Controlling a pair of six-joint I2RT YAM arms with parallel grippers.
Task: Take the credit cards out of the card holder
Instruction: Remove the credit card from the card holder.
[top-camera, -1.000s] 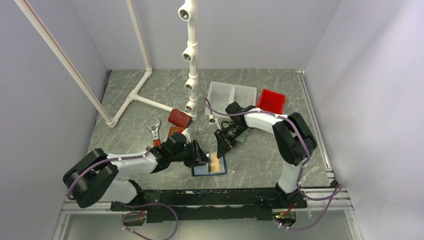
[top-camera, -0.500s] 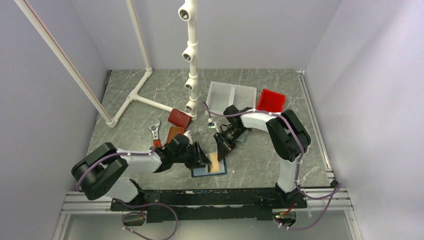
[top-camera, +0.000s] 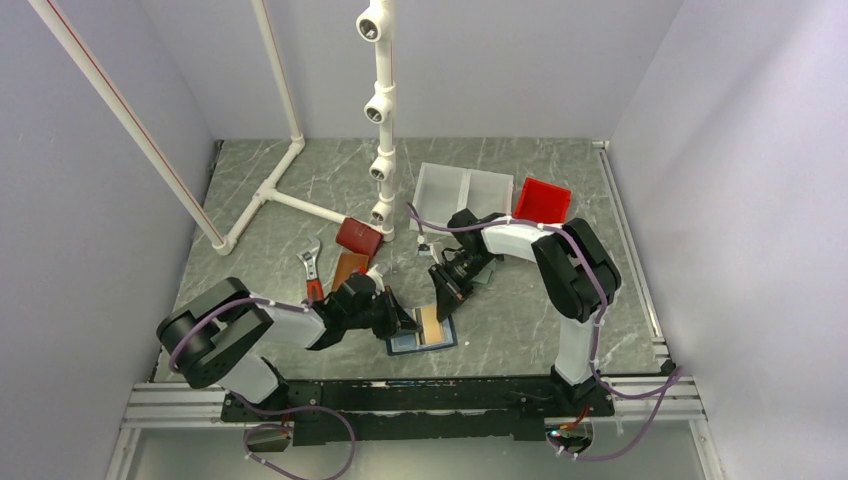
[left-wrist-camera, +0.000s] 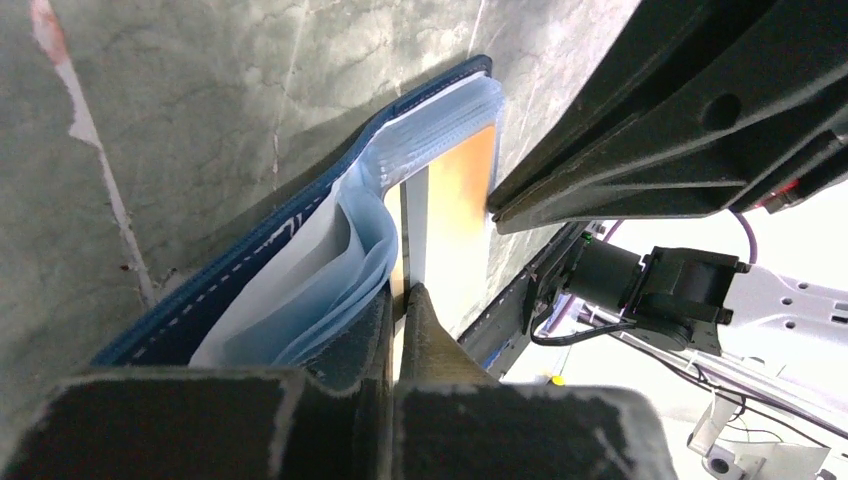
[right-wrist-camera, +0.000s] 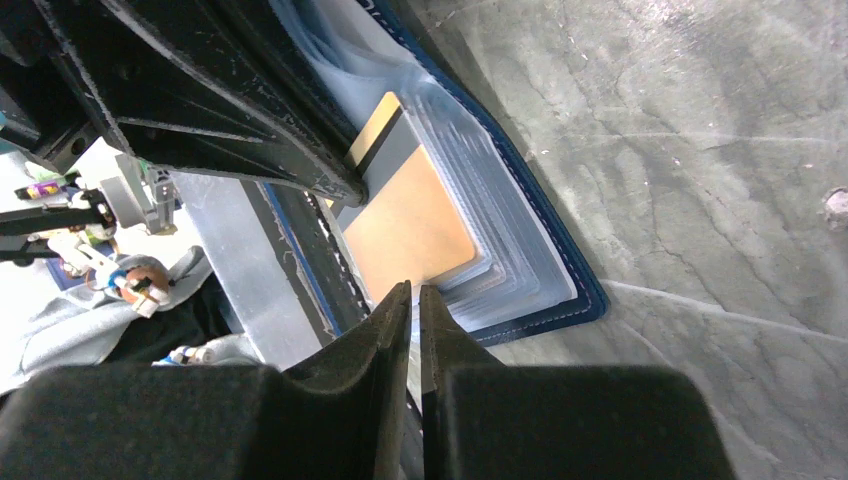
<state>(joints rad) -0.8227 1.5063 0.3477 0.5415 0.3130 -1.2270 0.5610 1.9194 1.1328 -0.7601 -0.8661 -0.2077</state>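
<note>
The card holder lies open on the worktop, close to the near edge, between the 2 arms. 1 orange-tan card lies on top of its clear sleeves, not yet out. The left gripper, at the holder's left side, has its jaws clenched to a thin slit; whether they hold anything cannot be told. The right gripper is likewise clenched, tips at the card's edge. Judgement: extraction is at an early stage.
</note>
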